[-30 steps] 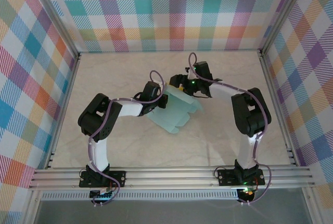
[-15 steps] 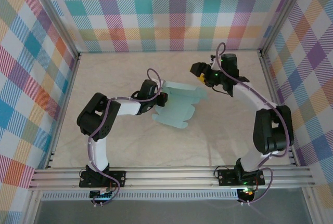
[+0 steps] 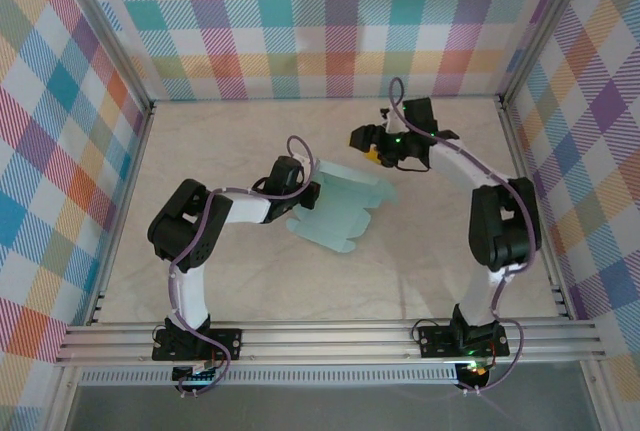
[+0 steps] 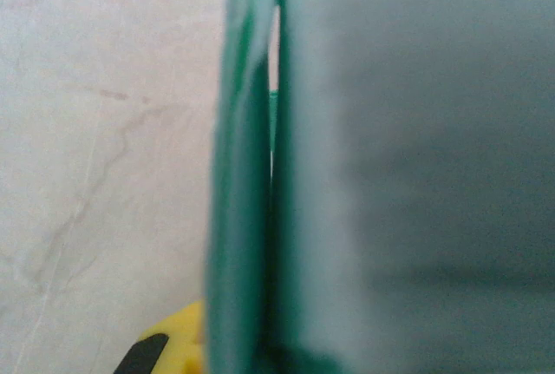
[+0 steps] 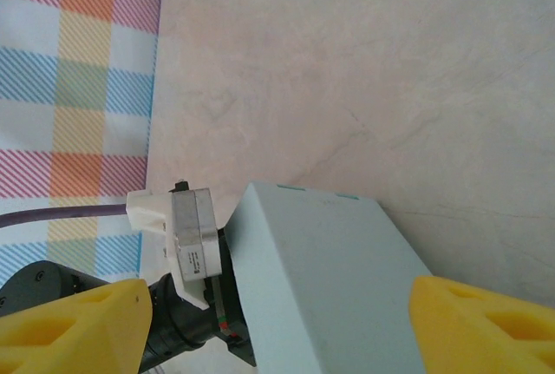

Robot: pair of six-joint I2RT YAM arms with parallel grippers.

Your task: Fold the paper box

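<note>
My left hand [image 3: 306, 189] is clamped shut on the left edge of the paper box [image 3: 340, 213], which sits near the middle of the worktop [image 3: 240, 281]. My right hand [image 3: 368, 144] hangs just beyond the box's far corner, its yellow fingers [image 5: 69, 322] spread wide and gripping nothing. From that wrist, the mint card shows between the two tips.
</note>
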